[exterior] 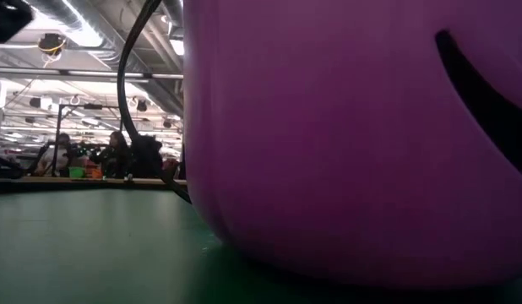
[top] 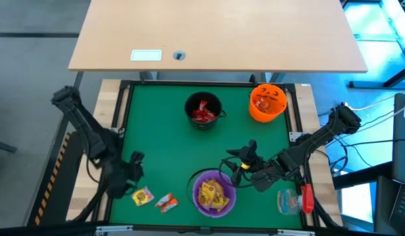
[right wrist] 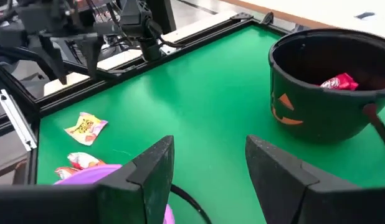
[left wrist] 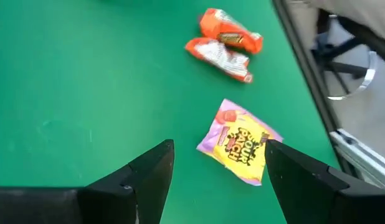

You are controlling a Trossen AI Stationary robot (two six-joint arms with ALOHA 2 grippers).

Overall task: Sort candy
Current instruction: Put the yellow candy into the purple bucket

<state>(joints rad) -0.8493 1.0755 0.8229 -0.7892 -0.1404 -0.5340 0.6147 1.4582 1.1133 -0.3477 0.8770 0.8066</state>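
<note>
Three bowls stand on the green mat: a black bowl (top: 204, 110) with red candy (right wrist: 339, 82), an orange bowl (top: 267, 103) with orange candy, and a purple bowl (top: 213, 192) with yellow candy. A yellow candy (left wrist: 238, 142) and two orange candies (left wrist: 225, 45) lie flat on the mat at the near left. My left gripper (left wrist: 218, 149) hangs open well above the mat near the yellow candy, slanting down, touching nothing. My right gripper (right wrist: 209, 146) waits open over the purple bowl's far right rim (right wrist: 93, 173), pointing toward the black bowl (right wrist: 332, 93).
A clear plastic item with a red part (top: 294, 200) lies at the near right corner. A black frame (top: 127, 98) borders the mat; a wooden desk (top: 215, 33) stands beyond the far edge. The purple bowl (exterior: 354, 135) fills the low view.
</note>
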